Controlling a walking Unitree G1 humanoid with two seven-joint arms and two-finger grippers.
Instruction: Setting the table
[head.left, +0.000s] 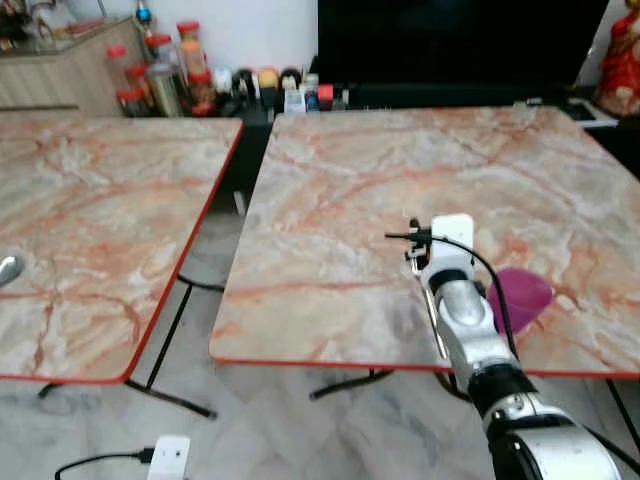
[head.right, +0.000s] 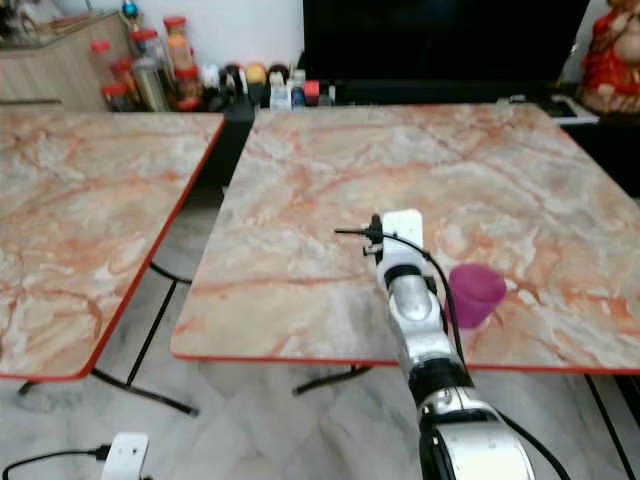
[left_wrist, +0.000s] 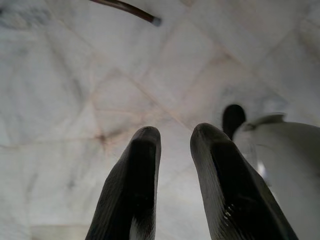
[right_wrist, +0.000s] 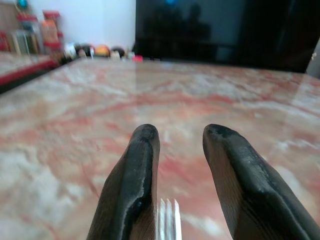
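Marble tabletop lies under my right gripper, whose fingers are open above a fork, tines showing between them. Just beside that arm sits a purple cup. My left gripper hangs slightly parted over the floor, holding nothing.

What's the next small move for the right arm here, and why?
Probably lower the right gripper to the fork on the marble table, just left of the purple cup. The tines show between its fingers, which are open above the fork, so a short descent and grasp looks enough.
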